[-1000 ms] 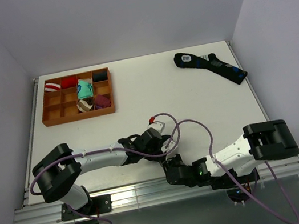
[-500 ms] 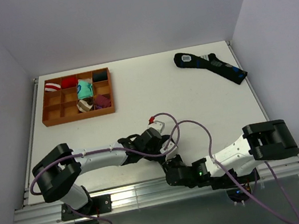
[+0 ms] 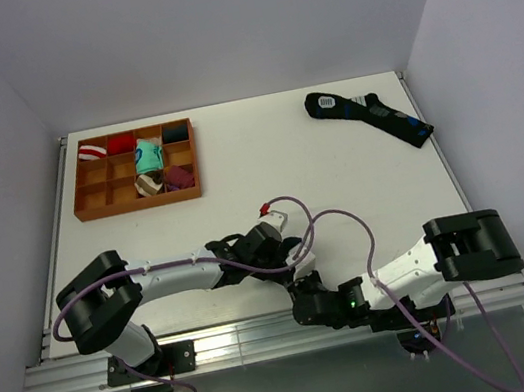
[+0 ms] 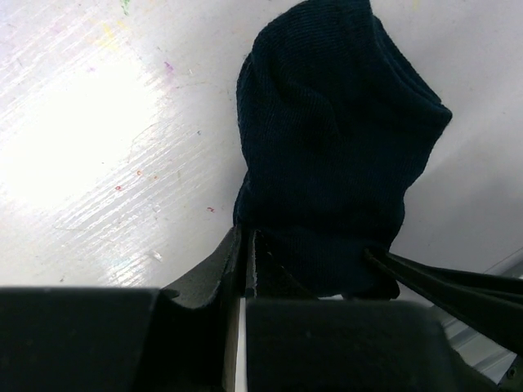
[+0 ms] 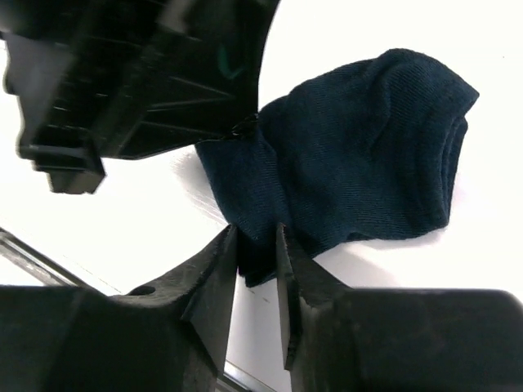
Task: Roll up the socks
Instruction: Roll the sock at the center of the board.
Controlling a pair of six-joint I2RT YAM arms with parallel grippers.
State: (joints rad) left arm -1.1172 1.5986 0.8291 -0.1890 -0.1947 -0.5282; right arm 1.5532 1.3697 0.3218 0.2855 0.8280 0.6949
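Two tools share the socks, a dark navy bundle lying bunched on the tabletop near its front edge. The left tool is clenched on a thin bit of the fabric's edge, seemingly to anchor it. The right tool pinches the neighbouring edge between nearly closed jaws, likely ready to fold it over. Well apart, toward the far side, sit an orange tray and a longer sock.
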